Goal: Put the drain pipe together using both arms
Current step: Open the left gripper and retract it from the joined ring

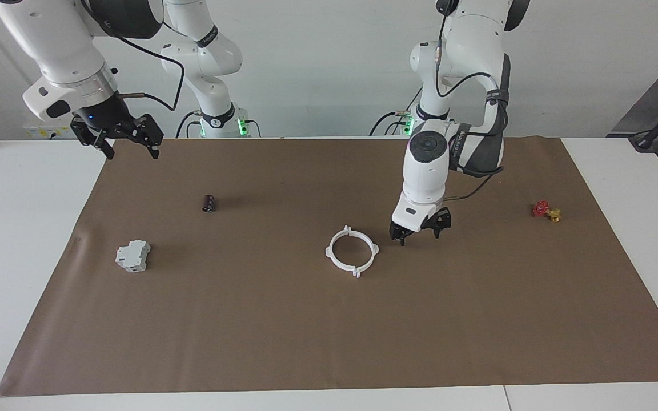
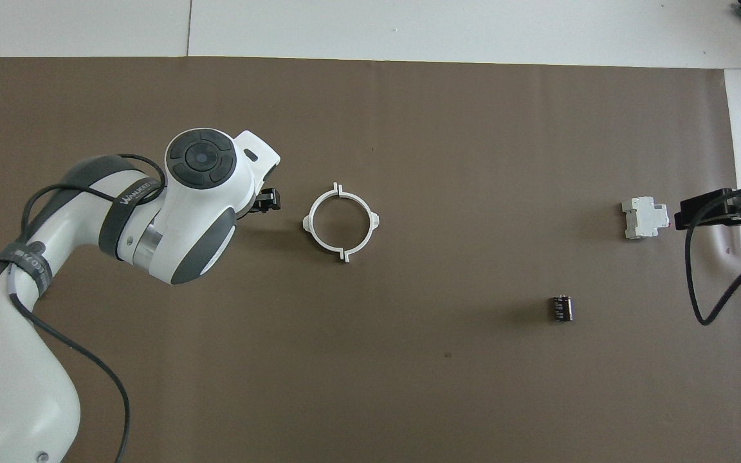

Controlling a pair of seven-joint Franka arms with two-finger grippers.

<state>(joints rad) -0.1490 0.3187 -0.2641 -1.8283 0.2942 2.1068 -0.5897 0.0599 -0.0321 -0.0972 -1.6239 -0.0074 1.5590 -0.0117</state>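
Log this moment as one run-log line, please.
drain pipe: closed ring flat on mat | left gripper: open, beside ring, empty | right gripper: open, raised, waiting

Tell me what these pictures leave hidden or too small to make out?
- Left tool, overhead view: mostly covered by its own arm's wrist.
- Right tool, overhead view: the picture's edge cuts it off.
- Drain pipe, both views: seams between the halves too fine to judge.
- Small dark cylinder: its markings too small to read.
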